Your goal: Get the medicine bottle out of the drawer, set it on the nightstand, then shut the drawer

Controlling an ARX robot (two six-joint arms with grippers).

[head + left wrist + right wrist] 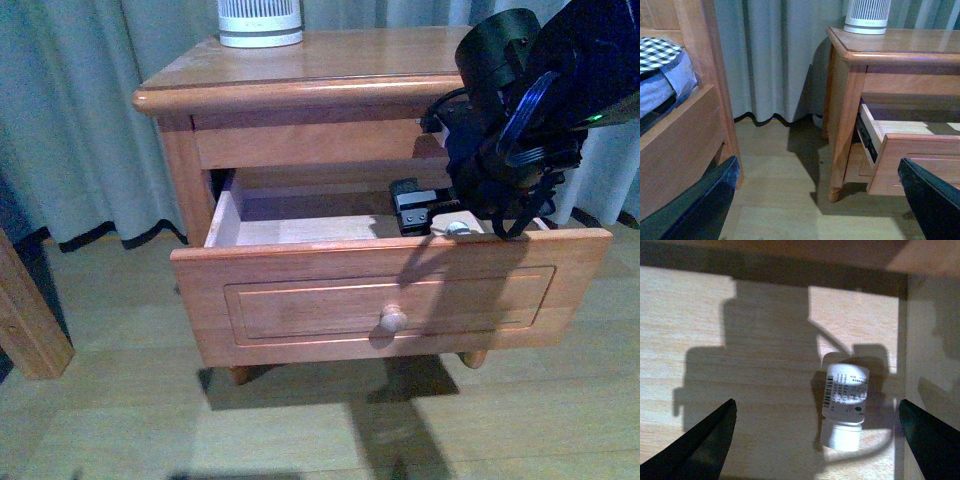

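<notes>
Medicine bottle (845, 407) lies on its side on the drawer floor, white cap toward the wrist camera, printed label with barcode facing up. Right gripper (816, 401) hangs over it with jaws spread wide. Both dark fingers (702, 445) are clear of the bottle and nothing is clamped. Bottle sits nearer one finger than the other, not centred in the gap. Gripper shadow falls across the pale floor board around the bottle. Front view: right gripper (425, 212) is down inside the drawer (300, 300), with its arm (520, 90) reaching in from above on the right. The small white object just behind the front panel at the right end is the bottle (458, 228), close to the drawer's right side wall. Drawer is pulled well out of the nightstand (350, 60); round wooden knob (392, 320) is centred on the framed front panel. White ribbed appliance (260, 22) stands at the back of the glossy top. Left gripper (817, 161) is well apart from the nightstand, out to its left, above the wooden floor (780, 200), jaws also wide apart and empty. Left wrist view also takes in a grey curtain (770, 55) behind and a wooden bed frame (685, 145) with checked fabric (657, 50).
</notes>
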